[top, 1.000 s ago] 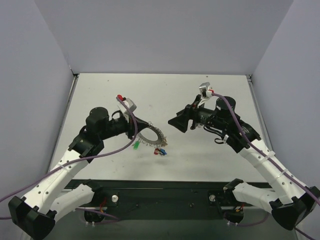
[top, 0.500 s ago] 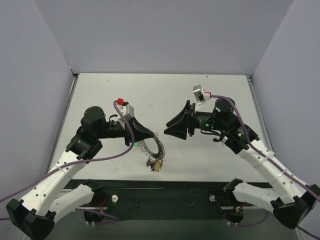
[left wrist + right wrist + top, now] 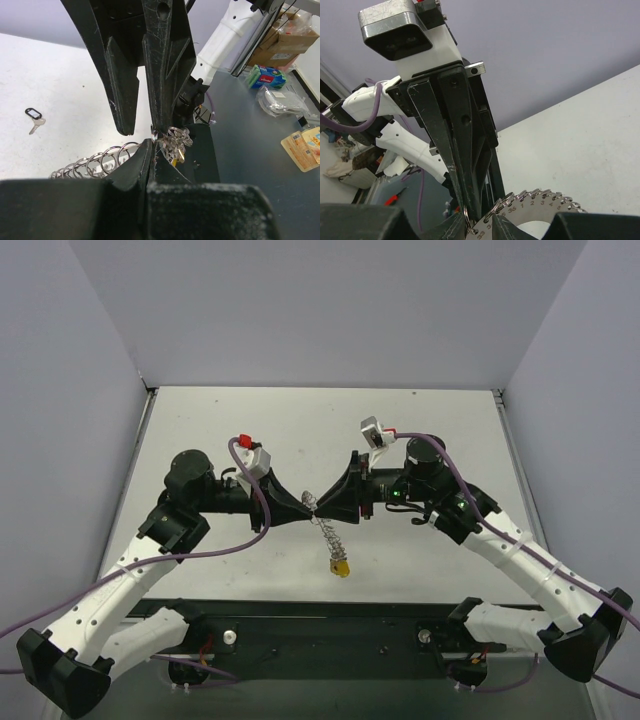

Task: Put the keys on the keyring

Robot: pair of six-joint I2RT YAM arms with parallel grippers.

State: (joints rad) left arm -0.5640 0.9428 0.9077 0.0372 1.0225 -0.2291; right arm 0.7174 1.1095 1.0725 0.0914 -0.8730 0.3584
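Note:
The keyring [image 3: 328,532], a silvery coil of small rings, hangs edge-on above the table between both grippers. My left gripper [image 3: 308,504] is shut on its top edge; in the left wrist view my left gripper [image 3: 151,144] pinches a ring, and the keyring [image 3: 95,162] trails left. Keys [image 3: 342,566] with yellow and red heads dangle at its low end, a bunch of keys [image 3: 176,145]. My right gripper [image 3: 322,508] faces the left one, tip to tip. In the right wrist view my right gripper [image 3: 482,231] straddles the keyring [image 3: 545,202], a gap still showing between its jaws.
One key with a black head [image 3: 34,116] lies alone on the white table [image 3: 300,420]. Grey walls close in the table's sides and back. A black rail [image 3: 320,615] runs along the near edge. Boxes and a green packet [image 3: 267,77] sit off the table.
Both arms swung inward until the fingertips met. The keyring turned from lying broadside to hanging edge-on, its keys dropping lower. The right jaws narrowed.

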